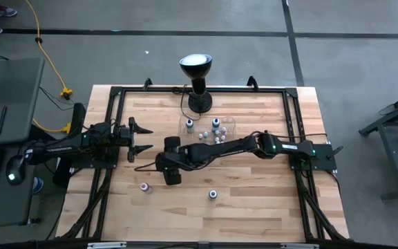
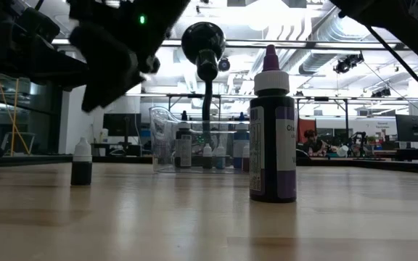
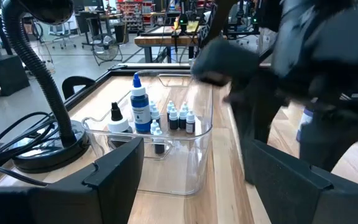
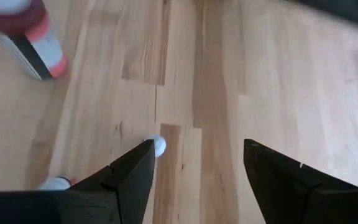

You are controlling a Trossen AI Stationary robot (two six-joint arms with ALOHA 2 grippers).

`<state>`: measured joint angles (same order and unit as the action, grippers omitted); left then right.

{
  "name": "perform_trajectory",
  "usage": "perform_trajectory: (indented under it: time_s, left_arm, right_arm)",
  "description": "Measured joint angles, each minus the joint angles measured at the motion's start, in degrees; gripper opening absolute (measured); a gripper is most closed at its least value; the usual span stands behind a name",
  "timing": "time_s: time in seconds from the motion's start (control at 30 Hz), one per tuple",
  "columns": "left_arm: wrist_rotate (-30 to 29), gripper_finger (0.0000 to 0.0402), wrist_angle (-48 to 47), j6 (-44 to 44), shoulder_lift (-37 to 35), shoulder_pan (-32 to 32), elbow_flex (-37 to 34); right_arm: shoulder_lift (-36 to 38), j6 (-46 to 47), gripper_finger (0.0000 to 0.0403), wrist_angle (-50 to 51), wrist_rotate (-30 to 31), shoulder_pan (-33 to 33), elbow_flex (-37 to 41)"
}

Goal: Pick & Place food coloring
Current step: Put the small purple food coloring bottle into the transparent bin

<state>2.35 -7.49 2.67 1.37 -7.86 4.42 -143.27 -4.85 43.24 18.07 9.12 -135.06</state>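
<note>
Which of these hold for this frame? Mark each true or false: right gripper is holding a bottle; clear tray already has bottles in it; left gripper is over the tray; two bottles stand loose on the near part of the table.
1. The right gripper holds a bottle. False: its fingers are open and empty above bare wood.
2. The clear tray holds bottles. True.
3. The left gripper is over the tray. False: it waits at the table's left side.
4. Two bottles stand loose, one pink-capped and one blue. True.
</note>
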Motion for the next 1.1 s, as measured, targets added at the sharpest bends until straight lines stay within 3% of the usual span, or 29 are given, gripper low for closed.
perform_trajectory:
  time_s: [0.1,0.43,0.63,0.83,1.1]
  left_arm:
    - [0.0,0.0278,0.02,-0.01,0.0,0.01,0.01]
    - [0.0,0.0278,0.01,-0.01,0.0,-0.02,-0.01]
    - [0.0,0.0278,0.01,-0.01,0.0,0.0,-0.01]
    - [0.0,0.0278,0.01,-0.01,0.0,0.01,0.01]
    - [0.0,0.0278,0.01,0.0,0.0,-0.01,-0.01]
  right_arm:
    - [1.12,5.31,0.0234,1.05,2.58,1.12,0.11]
    - [2.37,40.23,0.0234,2.25,3.29,5.41,0.05]
    - [2.31,54.92,0.0234,-0.64,10.64,8.06,3.61]
    - [2.28,58.33,0.0234,-7.8,14.18,8.11,8.19]
    - [2.29,60.37,0.0234,-13.81,14.62,7.23,12.47]
